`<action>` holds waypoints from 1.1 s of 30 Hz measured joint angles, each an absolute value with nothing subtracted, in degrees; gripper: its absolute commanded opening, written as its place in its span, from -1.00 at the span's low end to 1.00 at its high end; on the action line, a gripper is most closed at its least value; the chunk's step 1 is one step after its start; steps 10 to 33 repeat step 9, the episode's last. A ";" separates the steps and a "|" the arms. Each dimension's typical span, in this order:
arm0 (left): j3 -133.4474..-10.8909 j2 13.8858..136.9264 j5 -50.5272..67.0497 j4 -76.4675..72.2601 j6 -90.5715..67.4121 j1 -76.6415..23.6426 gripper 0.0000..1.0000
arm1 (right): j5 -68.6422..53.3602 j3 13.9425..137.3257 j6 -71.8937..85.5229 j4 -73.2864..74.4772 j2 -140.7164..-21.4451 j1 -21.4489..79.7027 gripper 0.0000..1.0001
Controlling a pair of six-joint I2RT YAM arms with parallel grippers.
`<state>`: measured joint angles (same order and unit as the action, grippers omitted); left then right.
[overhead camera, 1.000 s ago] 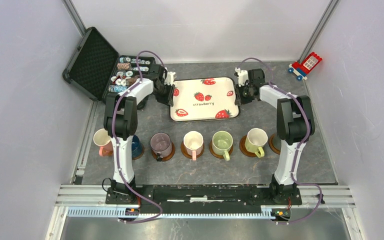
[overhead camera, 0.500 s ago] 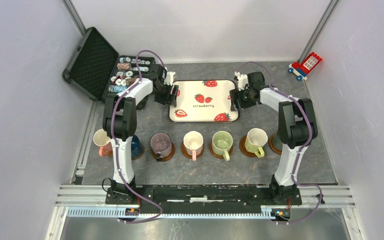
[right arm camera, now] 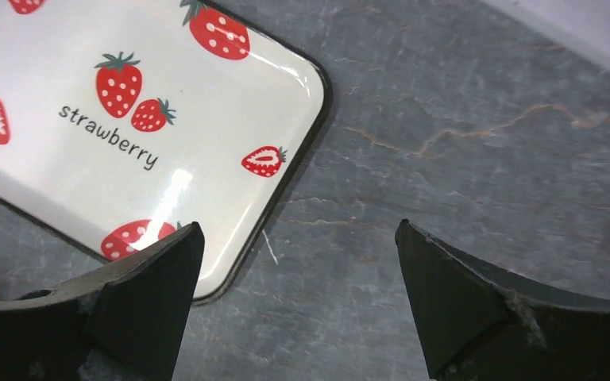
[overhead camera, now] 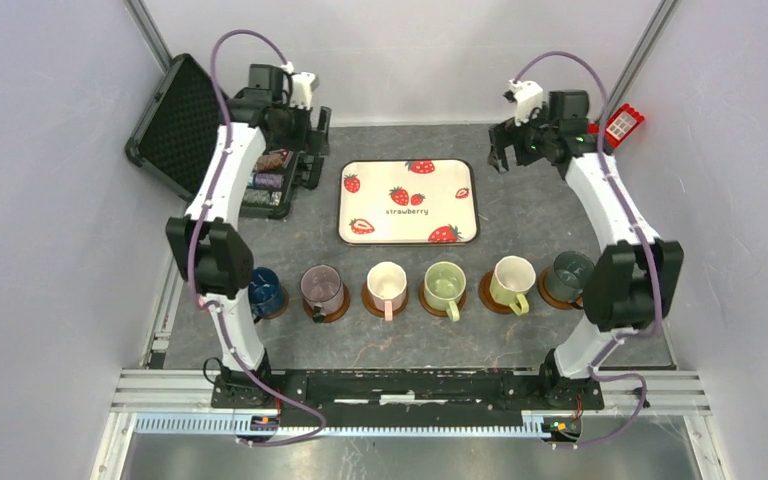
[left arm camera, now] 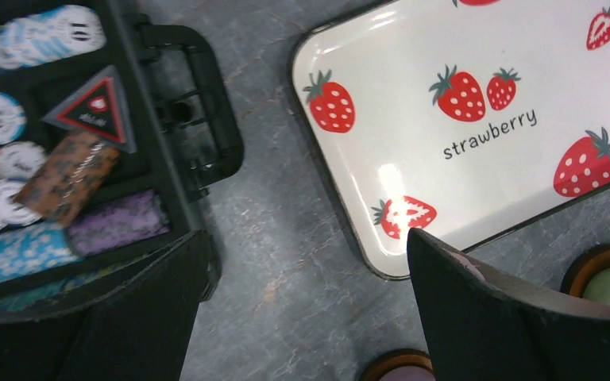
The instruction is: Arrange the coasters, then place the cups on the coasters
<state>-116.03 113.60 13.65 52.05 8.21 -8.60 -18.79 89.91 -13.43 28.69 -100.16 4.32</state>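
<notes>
Several cups stand in a row near the front of the table, each on a brown coaster [overhead camera: 487, 297]: navy blue [overhead camera: 264, 292], mauve [overhead camera: 322, 287], cream-white [overhead camera: 387, 284], light green [overhead camera: 444, 282], yellow-green [overhead camera: 512, 277] and dark grey-green [overhead camera: 568, 274]. My left arm's elbow covers the row's left end. My left gripper [overhead camera: 311, 148] hangs open and empty above the table between the case and the tray, as the left wrist view [left arm camera: 303, 234] shows. The right gripper [overhead camera: 501, 152] is open and empty beyond the tray's right corner [right arm camera: 299, 226]. One coaster rim [left arm camera: 594, 260] peeks past the left finger.
The white strawberry-print tray [overhead camera: 442, 196] lies empty at mid-table. An open black case of poker chips [overhead camera: 260, 170] sits at the back left. A red and blue toy [overhead camera: 615, 128] rests at the back right corner. Grey walls close in both sides.
Both grippers have opened and drawn up and back from the tray's two sides. The tray stays flat. The left elbow now covers the pink cup; the dark grey-green cup shows.
</notes>
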 measured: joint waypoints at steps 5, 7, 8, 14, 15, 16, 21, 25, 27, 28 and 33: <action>-114.24 108.31 13.45 54.39 7.94 -4.51 1.00 | -23.14 85.49 -16.21 29.89 -91.92 -2.00 0.96; -111.28 105.95 12.75 54.48 7.81 -3.03 1.00 | -23.55 82.87 -16.84 30.41 -89.86 -4.38 0.96; -110.17 105.16 12.34 54.63 7.73 -2.52 1.00 | -23.59 81.82 -17.04 30.87 -89.27 -5.06 0.96; -108.88 104.36 11.97 54.65 7.51 -2.22 1.00 | -23.77 80.77 -17.28 31.27 -88.97 -5.43 0.96; -108.88 104.36 11.97 54.65 7.51 -2.22 1.00 | -23.77 80.77 -17.28 31.27 -88.97 -5.43 0.96; -108.88 104.36 11.97 54.65 7.51 -2.22 1.00 | -23.77 80.77 -17.28 31.27 -88.97 -5.43 0.96; -108.88 104.36 11.97 54.65 7.51 -2.22 1.00 | -23.77 80.77 -17.28 31.27 -88.97 -5.43 0.96; -108.88 104.36 11.97 54.65 7.51 -2.22 1.00 | -23.77 80.77 -17.28 31.27 -88.97 -5.43 0.96; -108.88 104.36 11.97 54.65 7.51 -2.22 1.00 | -23.77 80.77 -17.28 31.27 -88.97 -5.43 0.96; -108.88 104.36 11.97 54.65 7.51 -2.22 1.00 | -23.77 80.77 -17.28 31.27 -88.97 -5.43 0.96; -108.88 104.36 11.97 54.65 7.51 -2.22 1.00 | -23.77 80.77 -17.28 31.27 -88.97 -5.43 0.96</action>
